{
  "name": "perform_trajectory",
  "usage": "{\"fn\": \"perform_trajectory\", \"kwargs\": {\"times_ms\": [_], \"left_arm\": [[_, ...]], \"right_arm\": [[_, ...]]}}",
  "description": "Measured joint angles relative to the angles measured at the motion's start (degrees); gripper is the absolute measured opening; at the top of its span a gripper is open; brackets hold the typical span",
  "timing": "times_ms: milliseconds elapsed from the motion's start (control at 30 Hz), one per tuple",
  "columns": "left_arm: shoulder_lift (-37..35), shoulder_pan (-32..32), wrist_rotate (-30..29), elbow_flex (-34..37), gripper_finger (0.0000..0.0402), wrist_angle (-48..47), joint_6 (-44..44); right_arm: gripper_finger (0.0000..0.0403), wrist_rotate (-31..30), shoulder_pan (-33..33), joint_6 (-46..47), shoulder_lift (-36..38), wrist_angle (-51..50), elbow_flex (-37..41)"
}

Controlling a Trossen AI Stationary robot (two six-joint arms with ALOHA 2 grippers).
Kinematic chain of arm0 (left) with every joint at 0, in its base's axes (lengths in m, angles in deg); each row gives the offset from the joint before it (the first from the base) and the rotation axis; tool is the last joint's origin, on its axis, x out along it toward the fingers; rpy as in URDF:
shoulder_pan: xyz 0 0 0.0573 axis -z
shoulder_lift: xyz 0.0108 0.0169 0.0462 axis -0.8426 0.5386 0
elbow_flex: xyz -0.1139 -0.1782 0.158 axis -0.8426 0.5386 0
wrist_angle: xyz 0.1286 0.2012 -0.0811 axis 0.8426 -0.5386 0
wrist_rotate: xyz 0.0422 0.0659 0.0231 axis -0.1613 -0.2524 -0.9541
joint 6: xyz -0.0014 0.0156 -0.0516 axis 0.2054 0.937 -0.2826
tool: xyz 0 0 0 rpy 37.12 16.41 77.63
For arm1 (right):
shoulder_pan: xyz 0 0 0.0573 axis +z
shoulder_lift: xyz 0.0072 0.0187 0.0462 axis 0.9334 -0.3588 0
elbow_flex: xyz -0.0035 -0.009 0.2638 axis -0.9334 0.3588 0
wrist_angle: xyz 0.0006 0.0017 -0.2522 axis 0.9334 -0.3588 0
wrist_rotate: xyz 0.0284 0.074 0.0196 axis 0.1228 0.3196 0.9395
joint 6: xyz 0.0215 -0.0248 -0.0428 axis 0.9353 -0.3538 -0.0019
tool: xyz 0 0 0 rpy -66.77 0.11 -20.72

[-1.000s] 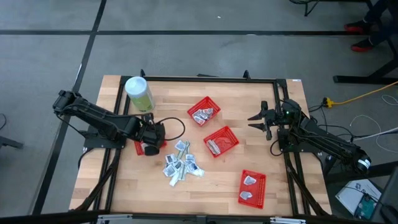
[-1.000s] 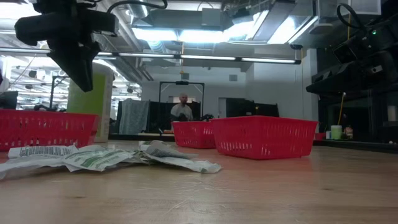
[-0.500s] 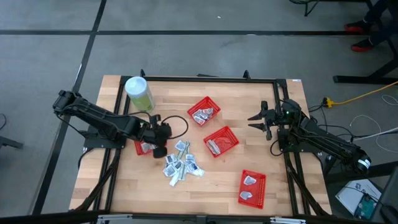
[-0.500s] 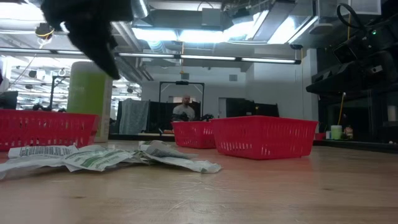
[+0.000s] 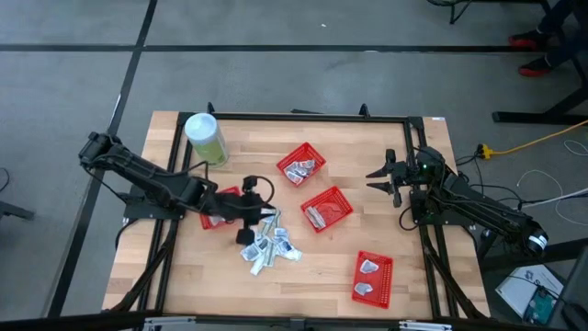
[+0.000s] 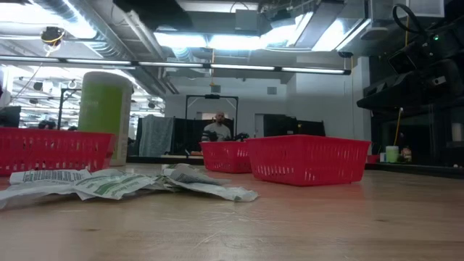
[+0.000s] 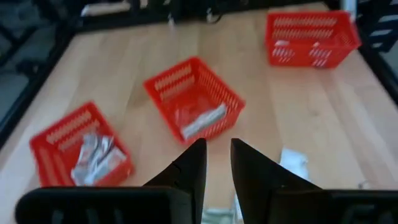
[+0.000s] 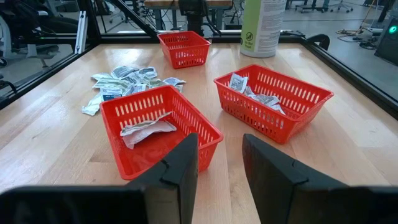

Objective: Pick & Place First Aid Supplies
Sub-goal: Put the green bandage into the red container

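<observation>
The first aid supplies (image 5: pixel 269 245) lie heaped mid-table, nearer the front edge. The left gripper (image 5: pixel 249 219) hangs at the heap's left rim, fingers slightly parted and empty; this looks like the approach to a pick, calling next for descent onto one packet. The right gripper (image 5: pixel 381 178) waits open and empty near the right edge.

4 red baskets (image 5: pixel 329 206) on wooden table (image 5: pixel 404 276); green canister (image 5: pixel 205 138) at corner.

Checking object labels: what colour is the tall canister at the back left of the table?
The canister is pale green with a white lid, clearest in the high view.
</observation>
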Motion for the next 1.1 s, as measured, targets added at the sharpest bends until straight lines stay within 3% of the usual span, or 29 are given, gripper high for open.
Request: {"fn": "perform_trajectory", "kwargs": {"times_ms": [267,467,867,1100], "left_arm": [[0.2,3.6,-0.1,0.0,0.0068,0.9,11.8],[0.3,3.9,0.0,0.0,0.0067,7.3,23.0],[0.3,3.8,8.9,0.0,0.0066,9.9,24.0],[1.3,0.3,6.0,0.0,0.0068,9.5,25.6]], "right_arm": [[0.0126,0.0,0.0,0.0,0.0,0.0,0.0],[0.0126,0.0,0.0,0.0,0.0,0.0,0.0],[0.0126,0.0,0.0,0.0,0.0,0.0,0.0],[0.0126,0.0,0.0,0.0,0.0,0.0,0.0]]}}
